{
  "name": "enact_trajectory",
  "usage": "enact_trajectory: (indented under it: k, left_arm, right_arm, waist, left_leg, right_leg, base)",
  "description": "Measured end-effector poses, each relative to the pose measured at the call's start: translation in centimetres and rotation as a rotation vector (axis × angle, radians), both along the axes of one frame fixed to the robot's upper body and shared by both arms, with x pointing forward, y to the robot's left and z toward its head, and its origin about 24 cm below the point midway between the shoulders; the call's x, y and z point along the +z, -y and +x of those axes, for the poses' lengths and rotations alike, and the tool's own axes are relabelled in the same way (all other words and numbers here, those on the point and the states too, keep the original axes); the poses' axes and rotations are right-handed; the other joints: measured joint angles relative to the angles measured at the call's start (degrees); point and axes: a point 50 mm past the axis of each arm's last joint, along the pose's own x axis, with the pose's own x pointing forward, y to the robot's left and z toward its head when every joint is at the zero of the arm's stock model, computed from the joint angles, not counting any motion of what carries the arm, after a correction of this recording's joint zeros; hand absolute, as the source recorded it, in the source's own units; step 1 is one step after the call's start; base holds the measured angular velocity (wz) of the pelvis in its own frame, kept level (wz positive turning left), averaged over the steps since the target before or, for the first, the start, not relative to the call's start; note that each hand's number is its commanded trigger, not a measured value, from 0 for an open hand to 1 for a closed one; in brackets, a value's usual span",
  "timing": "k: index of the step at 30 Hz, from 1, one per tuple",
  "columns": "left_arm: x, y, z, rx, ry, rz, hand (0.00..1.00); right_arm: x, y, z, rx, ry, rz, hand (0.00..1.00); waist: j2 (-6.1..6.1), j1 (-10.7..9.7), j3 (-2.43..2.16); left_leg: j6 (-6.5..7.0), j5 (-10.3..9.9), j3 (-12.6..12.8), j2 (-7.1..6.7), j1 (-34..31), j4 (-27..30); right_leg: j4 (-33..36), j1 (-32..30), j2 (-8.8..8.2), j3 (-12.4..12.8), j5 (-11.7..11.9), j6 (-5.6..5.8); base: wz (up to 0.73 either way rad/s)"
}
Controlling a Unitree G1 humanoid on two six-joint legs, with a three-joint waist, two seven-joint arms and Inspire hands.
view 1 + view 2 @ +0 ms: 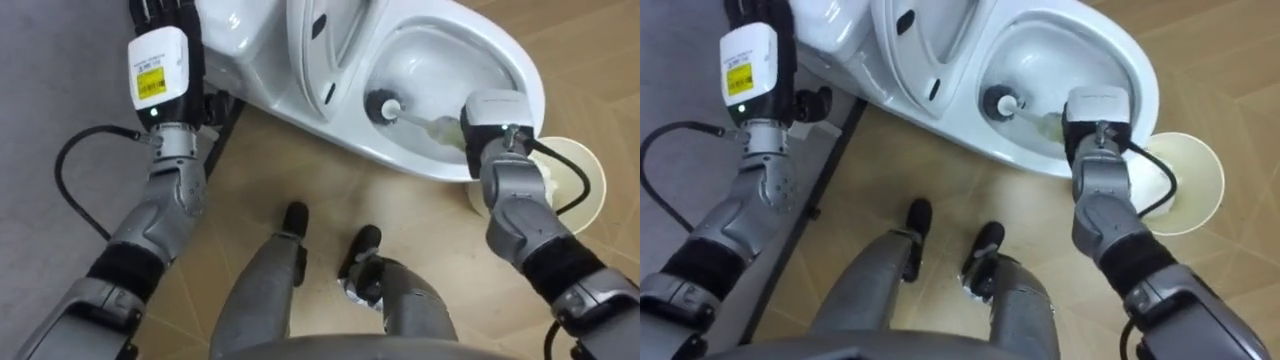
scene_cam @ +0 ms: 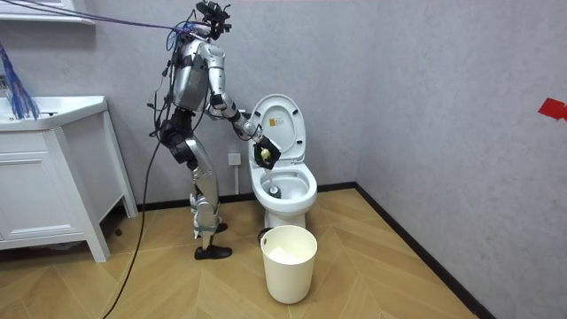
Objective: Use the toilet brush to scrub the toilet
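- The robot stands right up against the side of the white ceramic toilet (image 1: 400, 160), whose lid is raised.
- Its right hand (image 1: 492, 118) is over the bowl's rim, clenched round the white-handled toilet brush with the dark round head (image 1: 383, 106).
- The brush head sits down inside the bowl, towards the hinge end.
- The left hand (image 1: 165, 60) is raised beside the toilet's tank, and I can't tell its grip.
- A cream round plastic bin (image 2: 288, 263) stands just in front of the toilet.

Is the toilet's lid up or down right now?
Up. The lid stands upright behind the bowl, and the brush reaches into the open bowl.
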Motion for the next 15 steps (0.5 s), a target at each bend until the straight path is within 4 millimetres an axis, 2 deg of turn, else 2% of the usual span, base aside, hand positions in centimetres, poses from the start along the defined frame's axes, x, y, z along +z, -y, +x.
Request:
enact_trajectory:
  k: [1, 2, 3, 4, 6, 8, 9, 12, 15]
  left_arm:
    - [0.0, -0.1, 0.0, -0.002, 0.004, 0.009, 0.0]
    - [0.3, -0.2, 0.2, -0.011, 0.015, 0.025, 0.0]
    - [0.5, -0.2, 0.5, -0.022, 0.024, 0.045, 0.0]
    - [0.7, -0.3, 0.7, -0.026, 0.029, 0.058, 0.0]
    - [1.5, -0.6, 1.1, -0.036, 0.071, 0.083, 0.0]
    - [1.9, -0.6, 1.3, -0.043, 0.099, 0.102, 0.0]
    - [2.2, -0.6, 1.5, -0.044, 0.117, 0.123, 0.0]
    - [2.8, -0.4, 1.9, -0.049, 0.15, 0.148, 0.0]
    - [3.0, -0.4, 2.0, -0.046, 0.151, 0.151, 0.0]
  right_arm:
    - [0.0, 0.2, 0.4, -0.005, 0.002, 0.012, 1.0]
    - [-0.1, 0.9, 1.0, -0.03, 0.004, 0.045, 1.0]
    - [0.0, 1.7, 1.8, -0.073, 0.013, 0.097, 1.0]
    - [0.2, 2.0, 2.2, -0.093, 0.019, 0.127, 1.0]
    - [1.1, 3.1, 3.5, -0.19, 0.062, 0.266, 1.0]
    - [2.1, 3.9, 4.4, -0.252, 0.126, 0.338, 1.0]
    - [3.3, 4.4, 5.2, -0.271, 0.181, 0.351, 1.0]
    - [5.5, 6.1, 6.1, -0.261, 0.25, 0.315, 1.0]
    - [5.9, 6.1, 6.3, -0.229, 0.264, 0.271, 1.0]
  waist:
    - [-0.24, -0.02, 0.09]
    - [-0.87, -0.06, 0.42]
    - [-1.73, 0.0, 0.95]
    - [-2.21, -0.01, 1.24]
    - [-4.06, -0.11, 2.31]
    - [-4.67, -0.16, 2.55]
    - [-5.16, -0.26, 2.83]
    - [-5.96, -0.09, 3.24]
    - [-6.05, -0.26, 3.26]
  left_leg:
    - [0.0, 0.0, -0.01, 0.0, 0.0, 0.12]
    - [0.0, 0.0, 0.0, 0.04, 0.0, 0.06]
    - [-0.03, 0.03, 0.02, 0.07, 0.03, 0.11]
    - [-0.06, 0.06, 0.02, 0.05, 0.0, 0.13]
    - [-0.11, 0.28, -0.06, -0.26, -0.22, 0.1]
    - [-0.07, 0.44, -0.28, -0.27, -1.06, 0.45]
    - [-0.02, 0.59, -0.19, -0.22, -1.53, 0.55]
    - [0.16, 0.97, -0.05, -0.42, -2.69, 1.2]
    - [0.19, 0.95, -0.07, -0.42, -2.85, 1.62]
  right_leg:
    - [0.11, 0.02, -0.02, -0.03, -0.02, -0.02]
    - [0.29, 0.02, -0.02, -0.04, -0.04, -0.05]
    - [0.63, -0.02, -0.08, -0.06, -0.1, -0.14]
    - [0.94, -0.14, -0.17, -0.07, -0.21, -0.2]
    - [2.17, -0.82, -0.82, -0.39, -0.61, -0.37]
    - [2.63, -1.54, -0.93, -0.42, -0.7, -0.33]
    - [3.18, -2.21, -1.22, -0.4, -0.74, -0.37]
    - [4.16, -3.69, -1.77, -0.26, -0.81, -0.4]
    - [4.18, -3.67, -1.76, -0.3, -0.76, -0.34]
  base:
    - [0.0]
    - [0.0]
    - [0.0]
    - [0.04]
    - [0.07]
    - [0.06]
    - [0.0]
    - [0.0]
    - [0.0]
